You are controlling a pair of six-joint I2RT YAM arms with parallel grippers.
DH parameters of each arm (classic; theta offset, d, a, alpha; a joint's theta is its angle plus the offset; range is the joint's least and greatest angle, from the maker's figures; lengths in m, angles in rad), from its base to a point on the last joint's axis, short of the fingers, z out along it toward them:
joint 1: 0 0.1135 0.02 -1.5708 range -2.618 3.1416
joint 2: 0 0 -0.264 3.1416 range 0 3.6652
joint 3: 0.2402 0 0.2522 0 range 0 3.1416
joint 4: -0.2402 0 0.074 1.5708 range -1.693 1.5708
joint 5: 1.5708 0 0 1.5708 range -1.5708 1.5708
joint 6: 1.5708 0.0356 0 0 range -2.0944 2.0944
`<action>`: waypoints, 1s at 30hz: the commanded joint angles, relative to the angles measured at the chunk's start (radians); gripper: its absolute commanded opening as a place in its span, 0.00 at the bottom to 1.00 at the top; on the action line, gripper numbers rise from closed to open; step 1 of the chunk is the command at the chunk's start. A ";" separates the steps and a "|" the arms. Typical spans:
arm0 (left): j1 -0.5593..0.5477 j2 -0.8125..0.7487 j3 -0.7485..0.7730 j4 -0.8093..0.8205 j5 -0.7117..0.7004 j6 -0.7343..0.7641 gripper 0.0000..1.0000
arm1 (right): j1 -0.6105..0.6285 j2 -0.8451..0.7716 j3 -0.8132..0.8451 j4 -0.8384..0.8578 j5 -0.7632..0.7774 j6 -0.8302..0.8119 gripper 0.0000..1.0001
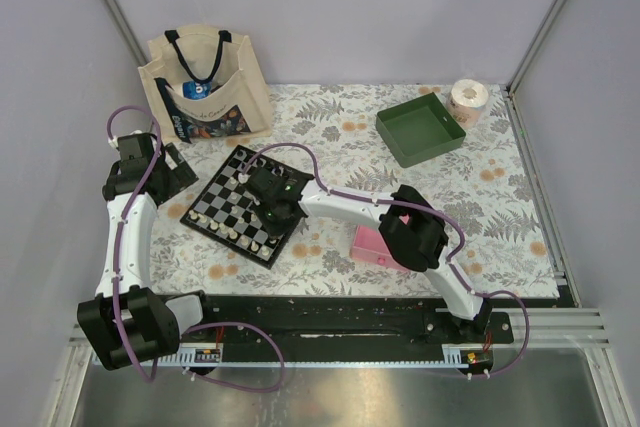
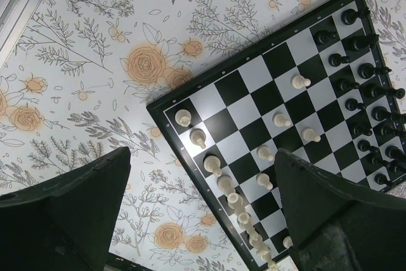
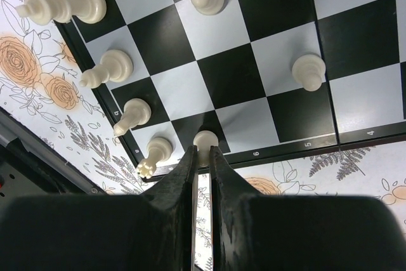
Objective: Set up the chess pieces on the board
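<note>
I've got the right gripper (image 3: 203,152) pressed together on a small round-headed cream-white pawn (image 3: 205,138) at a black edge square of the glossy flat board (image 3: 279,4). Other cream chess pieces (image 3: 108,68) line the thin black border just beside it. The left gripper (image 2: 203,157) hangs spread wide beside the board with its matte black fingers (image 2: 70,207) well apart. Black pieces (image 2: 355,87) are packed along the far rim, the mid-board squares are mostly open, and flower-print bench (image 2: 95,61) lies beside the border.
</note>
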 commanded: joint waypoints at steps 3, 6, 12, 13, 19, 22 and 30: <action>0.005 0.001 0.030 0.023 0.015 0.012 0.99 | 0.019 -0.032 0.024 -0.015 -0.002 -0.015 0.16; 0.005 0.001 0.030 0.022 0.015 0.012 0.99 | 0.017 -0.026 0.030 -0.018 0.007 -0.017 0.22; 0.005 0.001 0.030 0.023 0.019 0.012 0.99 | 0.017 -0.025 0.039 -0.024 0.018 -0.021 0.35; 0.005 0.001 0.030 0.023 0.018 0.013 0.99 | 0.017 -0.026 0.041 -0.026 0.015 -0.021 0.36; 0.005 0.001 0.030 0.025 0.018 0.014 0.99 | 0.017 -0.055 0.047 -0.029 0.030 -0.026 0.37; 0.005 0.001 0.030 0.022 0.018 0.014 0.99 | 0.014 -0.086 0.056 -0.032 0.022 -0.035 0.38; 0.005 0.001 0.030 0.022 0.021 0.012 0.99 | -0.006 -0.149 0.073 -0.030 0.028 -0.054 0.46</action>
